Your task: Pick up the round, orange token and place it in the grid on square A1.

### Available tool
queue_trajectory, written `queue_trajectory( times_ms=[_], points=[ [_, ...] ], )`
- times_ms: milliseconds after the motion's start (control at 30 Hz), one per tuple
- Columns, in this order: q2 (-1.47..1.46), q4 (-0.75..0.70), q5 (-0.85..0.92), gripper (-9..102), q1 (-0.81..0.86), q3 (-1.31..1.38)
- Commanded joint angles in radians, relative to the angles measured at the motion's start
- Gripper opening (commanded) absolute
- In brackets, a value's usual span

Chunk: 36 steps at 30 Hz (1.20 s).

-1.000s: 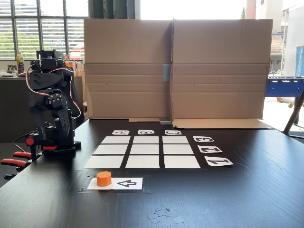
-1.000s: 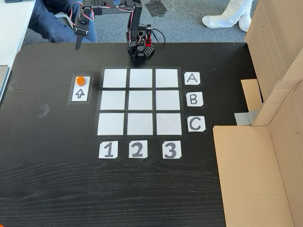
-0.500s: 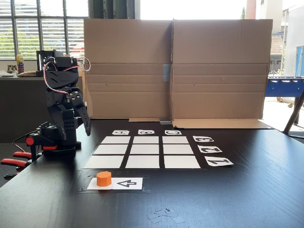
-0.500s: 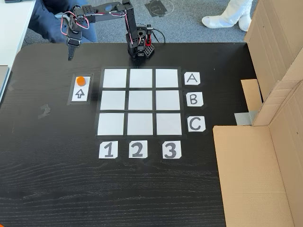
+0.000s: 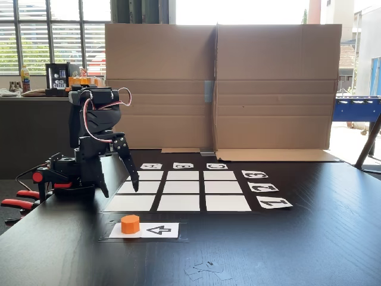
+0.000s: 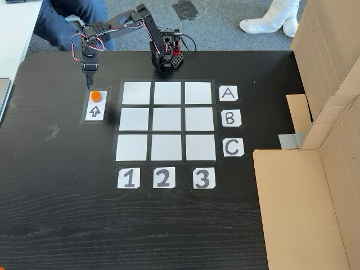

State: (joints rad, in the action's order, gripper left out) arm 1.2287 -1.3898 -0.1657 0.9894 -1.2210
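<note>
The orange token (image 5: 130, 224) (image 6: 96, 96) sits on a white card with a black arrow (image 5: 161, 230) (image 6: 95, 111), beside the grid (image 5: 183, 187) (image 6: 166, 121). Square A1 (image 5: 130, 203) (image 6: 136, 93) is the bare corner square nearest the token and the arm. In a fixed view from the table's edge my gripper (image 5: 120, 189) hangs above the table with its fingers spread and nothing between them. In a fixed view from above, its tip (image 6: 89, 86) points down just beyond the token, on the arm's side.
The arm's base (image 5: 65, 179) (image 6: 166, 56) is clamped at the table edge with red clamps (image 5: 18, 199). Cardboard walls (image 5: 220, 89) (image 6: 315, 185) border the table past labels A, B and C. A person's legs (image 6: 67, 22) are behind the arm. Tape scraps (image 5: 205, 268) lie near the card.
The arm has unfolded and swung out from its base. The gripper came down and toward the token, and its fingers now stand spread.
</note>
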Motion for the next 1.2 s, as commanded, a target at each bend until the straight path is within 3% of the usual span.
queue_trajectory(
  times_ms=[0, 700, 1167],
  points=[
    [-0.008, 0.006, -0.006, 24, -0.018, 0.043],
    [-0.140, 0.009, 0.187, 24, -0.028, 0.057],
    [-0.187, 0.040, 0.193, 24, -0.026, 0.074]
  ],
)
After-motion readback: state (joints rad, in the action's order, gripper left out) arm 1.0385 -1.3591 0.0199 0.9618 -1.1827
